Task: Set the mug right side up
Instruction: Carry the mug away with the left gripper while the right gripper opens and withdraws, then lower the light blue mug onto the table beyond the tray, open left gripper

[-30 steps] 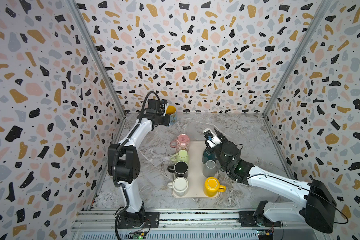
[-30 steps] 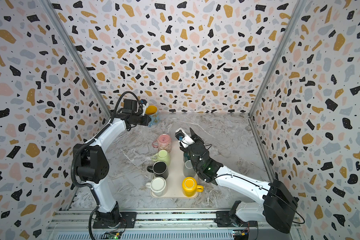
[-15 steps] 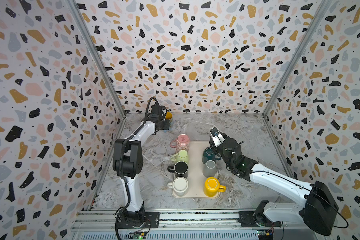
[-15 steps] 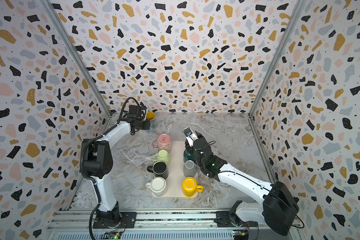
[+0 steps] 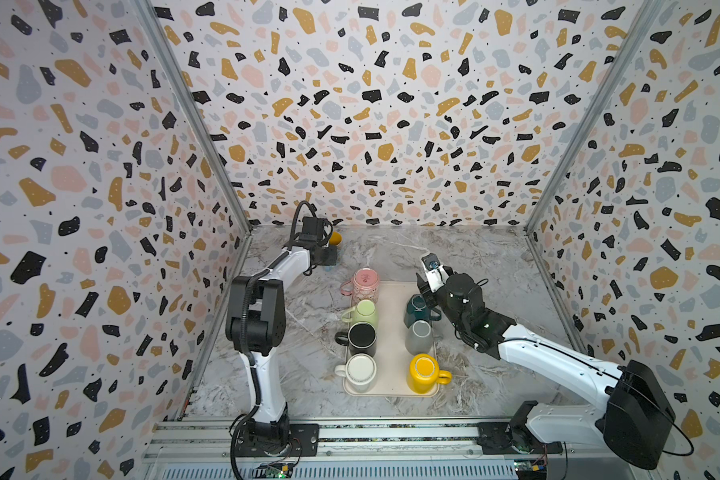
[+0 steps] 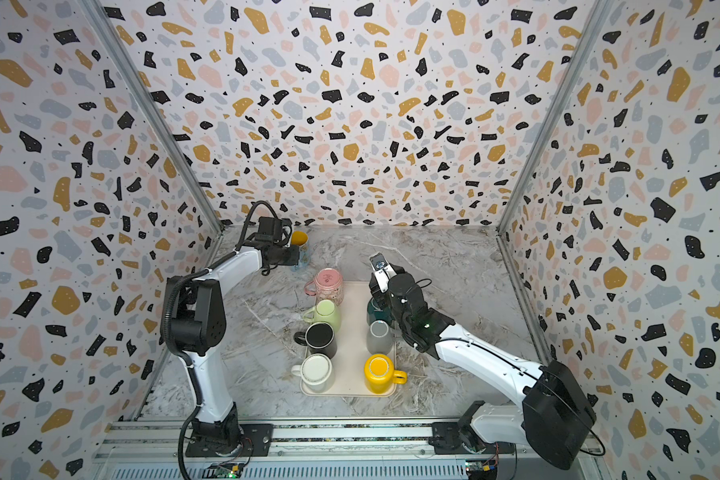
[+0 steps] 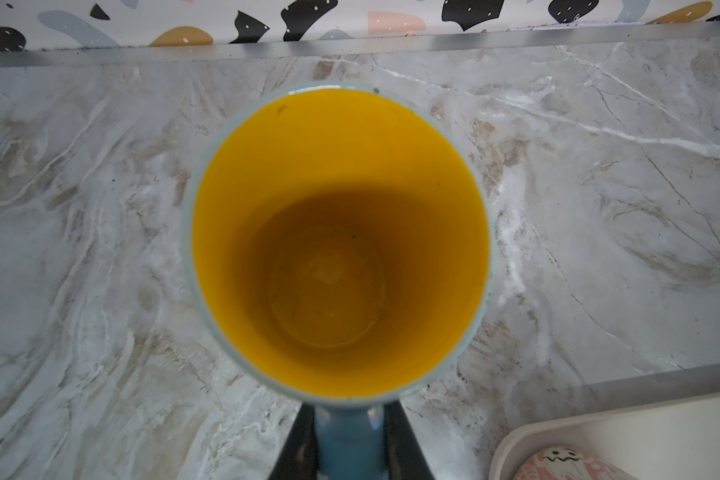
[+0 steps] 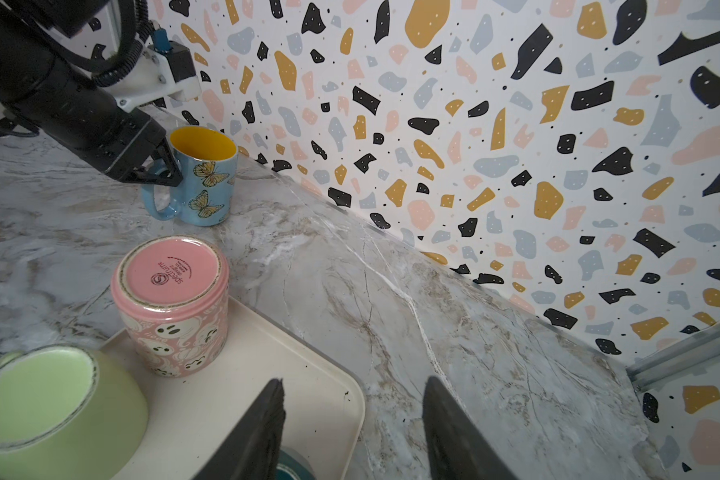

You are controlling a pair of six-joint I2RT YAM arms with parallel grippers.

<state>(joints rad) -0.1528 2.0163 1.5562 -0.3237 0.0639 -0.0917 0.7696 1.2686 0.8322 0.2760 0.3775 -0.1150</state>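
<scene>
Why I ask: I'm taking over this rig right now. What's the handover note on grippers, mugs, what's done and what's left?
Left gripper: shut on the handle of the blue butterfly mug, which stands mouth up on the table, off the tray.
Right gripper: open, over the dark teal mug on the tray, holding nothing.
Done: butterfly mug is right side up.
To do: release it. The pink mug and green mug on the tray are base up; the teal one's orientation is unclear.
</scene>
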